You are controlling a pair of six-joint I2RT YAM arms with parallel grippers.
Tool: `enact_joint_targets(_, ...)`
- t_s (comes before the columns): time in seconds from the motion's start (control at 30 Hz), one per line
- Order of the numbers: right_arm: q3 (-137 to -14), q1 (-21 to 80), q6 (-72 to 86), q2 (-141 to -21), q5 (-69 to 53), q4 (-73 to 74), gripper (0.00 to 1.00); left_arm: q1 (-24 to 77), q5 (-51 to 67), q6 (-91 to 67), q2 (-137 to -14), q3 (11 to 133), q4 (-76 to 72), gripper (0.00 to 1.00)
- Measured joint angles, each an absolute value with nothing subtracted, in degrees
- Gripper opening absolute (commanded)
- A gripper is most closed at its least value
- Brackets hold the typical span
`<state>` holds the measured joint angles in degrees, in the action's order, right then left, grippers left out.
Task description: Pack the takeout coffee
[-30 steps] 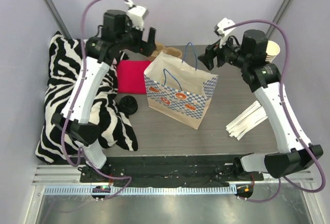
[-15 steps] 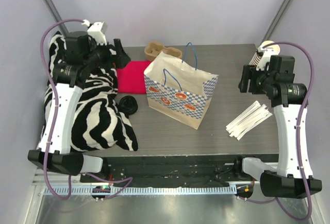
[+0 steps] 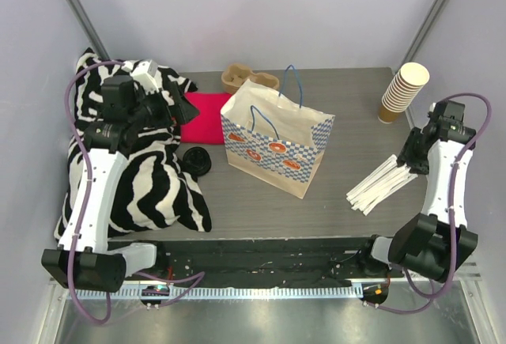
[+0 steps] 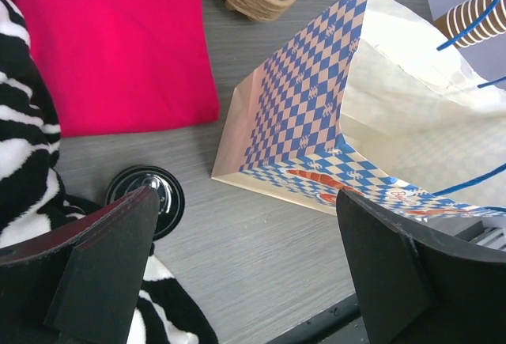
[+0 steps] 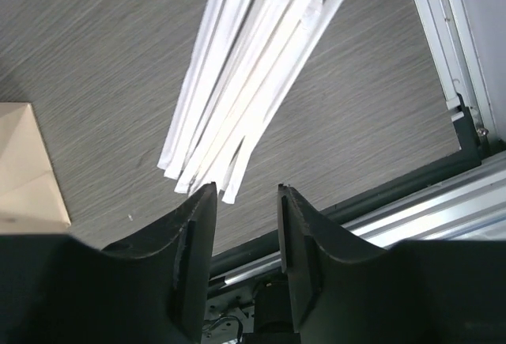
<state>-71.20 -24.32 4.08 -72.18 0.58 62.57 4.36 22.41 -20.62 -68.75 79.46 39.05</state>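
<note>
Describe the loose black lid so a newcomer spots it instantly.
Start at the blue-checked paper bag mid-table and look left toward the zebra-print pillow. The black lid lies flat beside the pillow's edge, nearer than the red cloth. It is the only small round black item, with no cup under it.

Checkered bag beside red cloth

The grey wood-grain counter carries a zebra-print blanket along its left side, with a red cloth and a loose black lid beside it. A paper bag stands mid-counter, a cardboard cup carrier behind it — on the right, stacked cups and wrapped straws.
</note>
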Motion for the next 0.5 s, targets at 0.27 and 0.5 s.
enact_joint_targets(0.27,-68.07,-29.87,4.93,-79.88,0.97,59.22,0.38,3.18,25.5,-23.49,-71.94,78.89,36.62,1.0)
enact_joint_targets(0.5,-60.8,-30.11,8.51,-79.48,6.31,54.43,0.25,1.8,30.35,-23.53,-78.26,82.83,39.07,1.0)
